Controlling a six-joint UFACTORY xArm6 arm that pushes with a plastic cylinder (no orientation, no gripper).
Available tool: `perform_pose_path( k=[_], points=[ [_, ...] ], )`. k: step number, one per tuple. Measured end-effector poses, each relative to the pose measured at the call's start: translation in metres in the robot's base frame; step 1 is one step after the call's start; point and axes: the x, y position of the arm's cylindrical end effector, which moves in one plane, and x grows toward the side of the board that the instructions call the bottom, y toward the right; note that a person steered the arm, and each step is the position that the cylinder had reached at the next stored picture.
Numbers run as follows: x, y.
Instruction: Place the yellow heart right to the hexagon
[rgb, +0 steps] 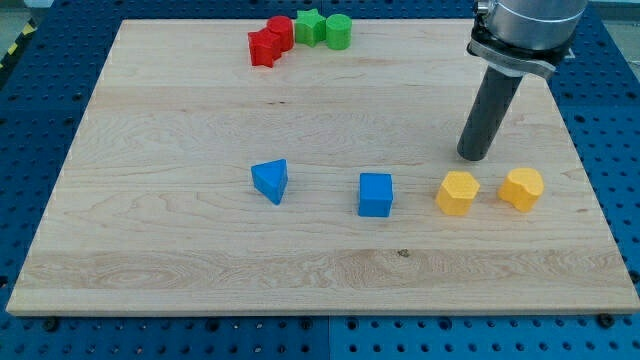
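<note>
A wooden tabletop (180, 110) carries eight small blocks. My tip (474, 157) rests on the board toward the view's right, just above the yellow hexagon (457, 193) and apart from it. The yellow heart (522, 188) sits just beside the hexagon, on its right. A blue cube (376, 194) and a blue triangle (271, 181) lie in the same row to the left. Near the top edge cluster two red blocks (270, 41), a green star (310, 26) and a green cylinder (339, 32). The arm has no jaws, only the rod.
</note>
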Motion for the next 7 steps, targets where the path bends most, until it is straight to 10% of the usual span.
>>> perform_pose_path(
  k=[7],
  points=[
    [0.021,0.059]
  ],
)
